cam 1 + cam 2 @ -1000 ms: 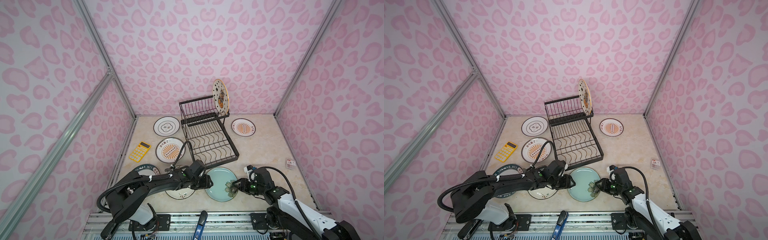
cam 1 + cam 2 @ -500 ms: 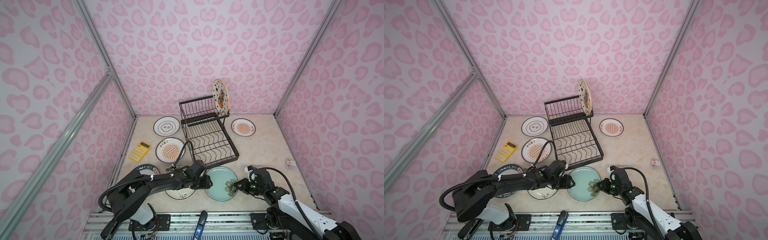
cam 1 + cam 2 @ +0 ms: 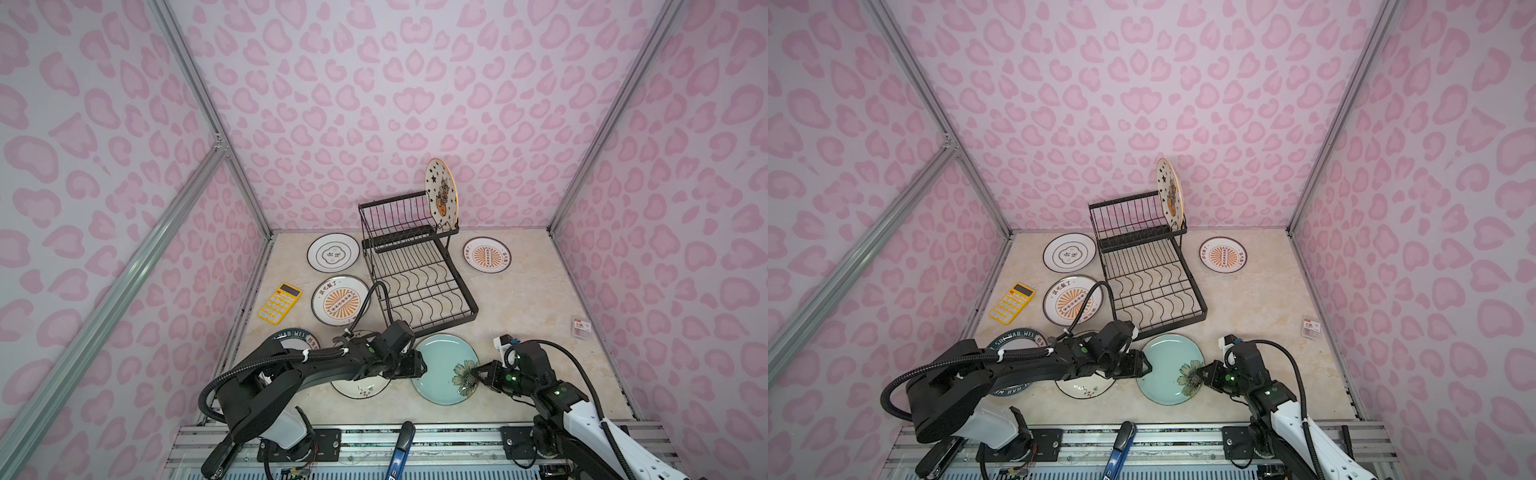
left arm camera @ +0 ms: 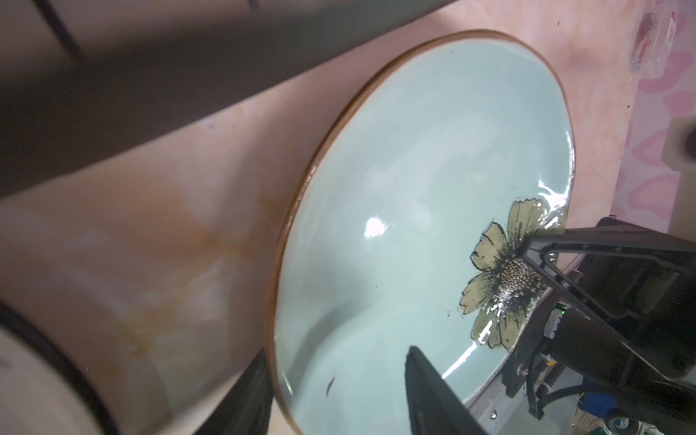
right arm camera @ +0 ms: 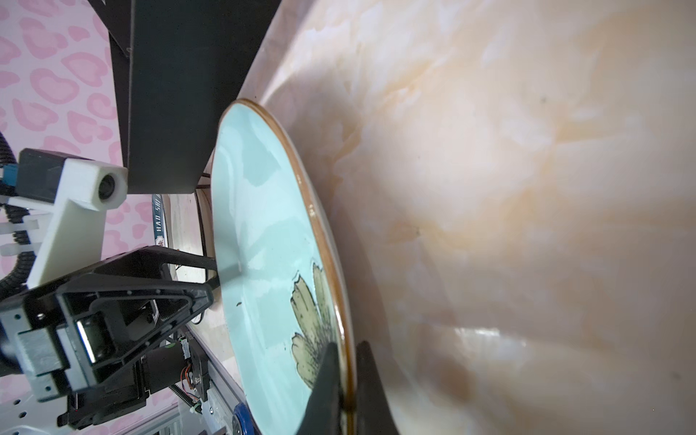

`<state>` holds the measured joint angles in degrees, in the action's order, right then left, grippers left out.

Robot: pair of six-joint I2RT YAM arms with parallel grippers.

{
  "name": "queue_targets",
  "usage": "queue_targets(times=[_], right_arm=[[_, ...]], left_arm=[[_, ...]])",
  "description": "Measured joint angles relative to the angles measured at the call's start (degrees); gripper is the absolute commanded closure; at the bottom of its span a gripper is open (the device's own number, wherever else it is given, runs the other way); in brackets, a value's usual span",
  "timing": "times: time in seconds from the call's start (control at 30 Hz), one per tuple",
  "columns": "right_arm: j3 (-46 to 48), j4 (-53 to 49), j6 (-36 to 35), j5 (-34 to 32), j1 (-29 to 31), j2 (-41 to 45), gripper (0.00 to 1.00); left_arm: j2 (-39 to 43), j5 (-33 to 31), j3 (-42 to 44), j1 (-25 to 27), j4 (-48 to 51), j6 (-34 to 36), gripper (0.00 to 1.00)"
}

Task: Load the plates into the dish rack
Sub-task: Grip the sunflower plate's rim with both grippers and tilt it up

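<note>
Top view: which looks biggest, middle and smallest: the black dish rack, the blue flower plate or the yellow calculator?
1. dish rack, clearly the largest.
2. blue flower plate, though it lies nearer the camera, which helps it look big.
3. yellow calculator, the smallest.

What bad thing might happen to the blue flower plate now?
The right gripper pinches only the thin rim of the pale blue plate; glossy glaze might slip when lifted. The left gripper sits open at the opposite rim, close to the cream floral plate, which it might bump.
</note>
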<state>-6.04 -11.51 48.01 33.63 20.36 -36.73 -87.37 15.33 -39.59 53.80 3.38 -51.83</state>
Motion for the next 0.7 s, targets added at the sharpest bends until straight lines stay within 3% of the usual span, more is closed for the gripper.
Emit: queue_targets(times=[0.7], right_arm=[[-0.9, -4.0, -0.1, 8.8, -8.6, 4.8, 1.0]], left_arm=[[2.4, 2.6, -2.7, 0.2, 4.6, 2.1, 0.31]])
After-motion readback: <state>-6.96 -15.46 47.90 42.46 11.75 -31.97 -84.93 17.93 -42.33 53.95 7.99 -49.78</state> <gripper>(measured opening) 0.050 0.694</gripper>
